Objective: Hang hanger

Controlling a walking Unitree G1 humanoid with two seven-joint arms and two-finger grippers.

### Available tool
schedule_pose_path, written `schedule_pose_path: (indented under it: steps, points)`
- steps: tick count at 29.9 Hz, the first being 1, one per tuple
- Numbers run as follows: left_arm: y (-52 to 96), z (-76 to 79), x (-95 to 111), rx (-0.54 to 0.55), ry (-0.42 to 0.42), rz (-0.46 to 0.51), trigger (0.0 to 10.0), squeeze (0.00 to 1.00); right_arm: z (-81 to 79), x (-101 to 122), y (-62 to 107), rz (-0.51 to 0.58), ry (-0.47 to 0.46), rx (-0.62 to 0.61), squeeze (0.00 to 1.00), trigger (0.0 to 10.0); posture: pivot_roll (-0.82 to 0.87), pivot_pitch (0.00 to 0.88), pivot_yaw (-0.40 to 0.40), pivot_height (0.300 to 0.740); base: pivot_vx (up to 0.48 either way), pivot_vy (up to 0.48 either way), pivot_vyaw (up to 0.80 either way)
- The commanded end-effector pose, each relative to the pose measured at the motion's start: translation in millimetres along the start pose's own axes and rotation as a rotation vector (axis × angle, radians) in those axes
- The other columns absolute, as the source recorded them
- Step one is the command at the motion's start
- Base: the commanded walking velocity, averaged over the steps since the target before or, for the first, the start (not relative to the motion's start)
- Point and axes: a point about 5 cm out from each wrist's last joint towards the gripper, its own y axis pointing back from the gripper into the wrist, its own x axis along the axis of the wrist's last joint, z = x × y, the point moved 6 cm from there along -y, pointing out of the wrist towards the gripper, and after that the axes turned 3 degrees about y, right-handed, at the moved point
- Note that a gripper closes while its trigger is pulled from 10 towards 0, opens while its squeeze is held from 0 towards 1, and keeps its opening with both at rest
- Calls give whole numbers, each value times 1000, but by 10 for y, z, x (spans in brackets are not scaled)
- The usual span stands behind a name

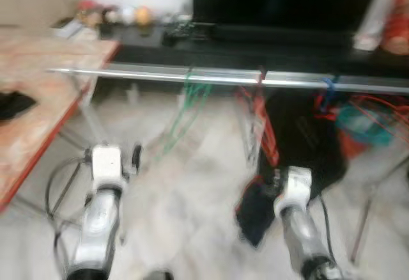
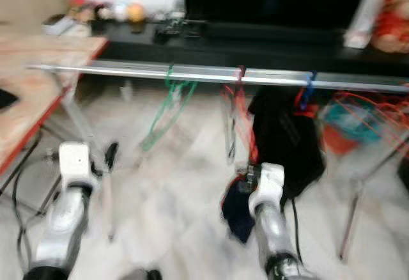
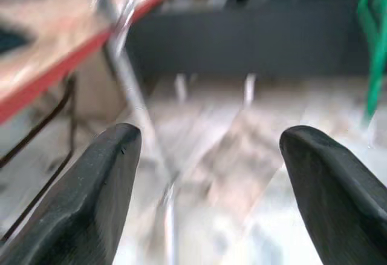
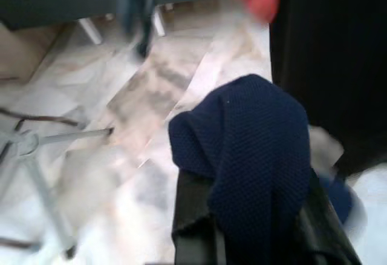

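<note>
A silver clothes rail (image 1: 223, 77) runs across in front of me. On it hang a green hanger (image 1: 188, 104), a red hanger (image 1: 259, 120) and a blue hanger hook (image 1: 329, 94), with a black garment (image 1: 300, 133) below the rail. My right gripper (image 4: 260, 229) is low under the rail, shut on a navy knit cloth (image 4: 254, 156) that drapes over its fingers; whether a hanger is inside the cloth is hidden. My left gripper (image 3: 211, 156) is open and holds nothing, down by the rail's left leg. The views are blurred.
A wooden table with a red edge (image 1: 38, 101) stands at the left. A dark TV stand (image 1: 255, 43) with a screen and small items lies behind the rail. A teal basket (image 1: 377, 120) sits at the right. Pale tiled floor (image 1: 192, 184) lies below.
</note>
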Motion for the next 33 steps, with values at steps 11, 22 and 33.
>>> schedule_pose_path:
  steps: [11,22,33]
  points:
    - [-30,-38,-124,-22,-12,-36,10000,0,-8,25,-10,8,10,-16,0,10000,-4,0,-13,740,-213,0,0]
    - [209,-248,-887,-1,-72,-346,10000,0,71,-191,55,-75,34,-47,0,10000,7,0,-27,740,0,0,0]
    - [738,-313,-1612,-10,-74,-726,10000,0,47,-556,186,-215,78,-46,0,10000,9,0,-28,740,0,0,0]
